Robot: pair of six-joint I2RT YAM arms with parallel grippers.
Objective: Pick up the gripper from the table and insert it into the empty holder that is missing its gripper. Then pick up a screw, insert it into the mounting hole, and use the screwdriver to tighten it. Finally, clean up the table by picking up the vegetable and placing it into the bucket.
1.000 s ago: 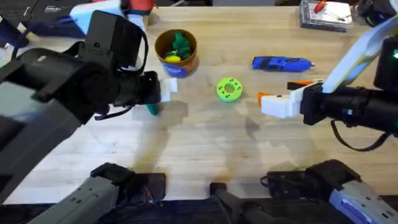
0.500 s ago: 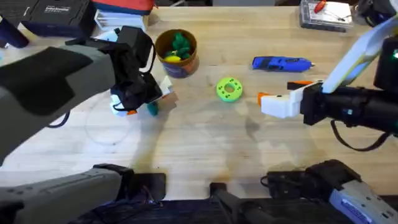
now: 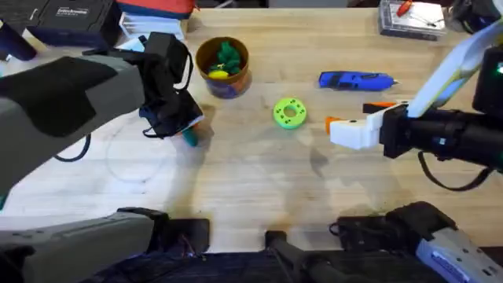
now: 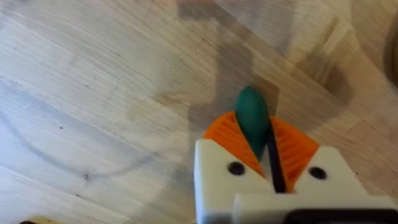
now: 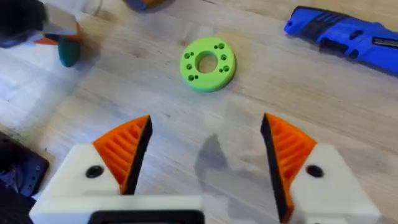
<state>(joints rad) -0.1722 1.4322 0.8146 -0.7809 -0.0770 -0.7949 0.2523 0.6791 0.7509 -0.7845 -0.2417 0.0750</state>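
One vegetable [image 4: 253,119] pinched between pads of left gripper [image 4: 261,140], tip protruding, just above table [image 3: 259,181]. Right gripper [image 5: 205,155] spread wide, empty. One bucket [image 3: 223,66] near left gripper; one screwdriver [image 3: 355,79], one green disc [image 5: 208,63] beyond right gripper.

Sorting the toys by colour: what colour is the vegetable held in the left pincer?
Dark teal-green: the vegetable sits between the left pincer's orange pads, clearest in the left wrist view.
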